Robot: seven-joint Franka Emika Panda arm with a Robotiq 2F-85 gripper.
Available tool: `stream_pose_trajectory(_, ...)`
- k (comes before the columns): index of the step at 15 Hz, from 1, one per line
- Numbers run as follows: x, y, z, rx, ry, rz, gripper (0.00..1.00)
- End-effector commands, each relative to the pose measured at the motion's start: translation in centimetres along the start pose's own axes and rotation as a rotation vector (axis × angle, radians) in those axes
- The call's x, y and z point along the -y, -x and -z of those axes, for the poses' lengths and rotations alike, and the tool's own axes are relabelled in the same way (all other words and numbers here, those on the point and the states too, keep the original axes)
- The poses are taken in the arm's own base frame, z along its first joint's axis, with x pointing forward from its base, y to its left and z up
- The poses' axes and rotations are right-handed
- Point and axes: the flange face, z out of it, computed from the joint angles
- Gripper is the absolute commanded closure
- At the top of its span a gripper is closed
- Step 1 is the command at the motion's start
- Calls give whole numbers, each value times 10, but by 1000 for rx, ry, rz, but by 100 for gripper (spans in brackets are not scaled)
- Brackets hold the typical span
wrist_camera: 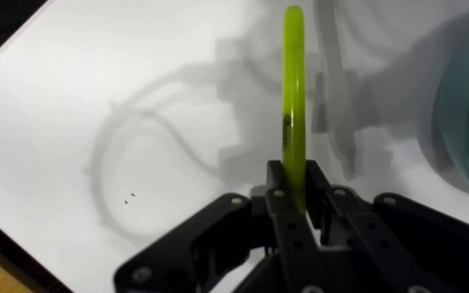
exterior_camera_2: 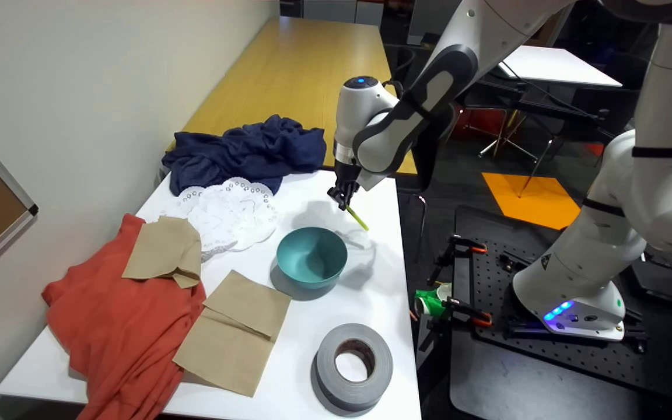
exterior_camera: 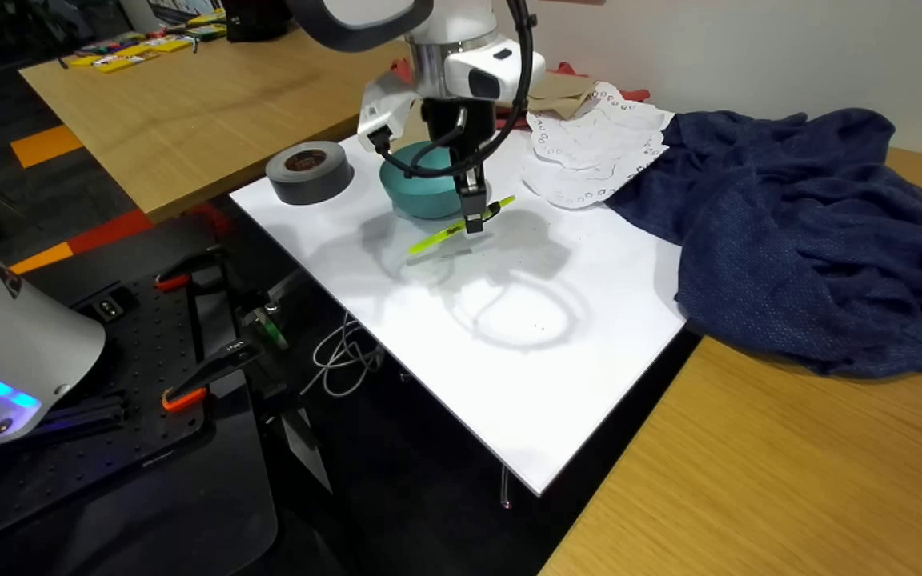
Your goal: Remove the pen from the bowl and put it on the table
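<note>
Wrist view: a slim yellow-green pen [wrist_camera: 294,81] is gripped between the black fingers [wrist_camera: 276,179], closed against both its sides, one end jutting past their tips. It hangs above the white rectangular tabletop [exterior_camera: 501,400], near and outside the round teal bowl [exterior_camera_2: 311,259]; a grey ring-shaped tape roll [exterior_camera_2: 350,395] lies farther off.

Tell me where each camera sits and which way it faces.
An exterior view: high, looking down the white table toward the tape roll; arm and base show.
An exterior view: high, from the tape roll end, facing the navy cloth; arm and base show.
Wrist view: on the arm, looking down at the pen and white table; claw shows.
Both exterior views also share the bowl.
</note>
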Motion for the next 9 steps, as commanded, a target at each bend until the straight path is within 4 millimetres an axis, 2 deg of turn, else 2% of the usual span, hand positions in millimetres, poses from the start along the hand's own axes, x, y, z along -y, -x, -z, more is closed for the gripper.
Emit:
stream_pose_trajectory(1, -2, -1, -9, 9, -12, -18, 60)
stream_pose_trajectory(3, -3, -1, -11, 15, -16, -26, 53)
stream_pose_trajectory(9, -5, -3, -9, 11, -25, -45, 7)
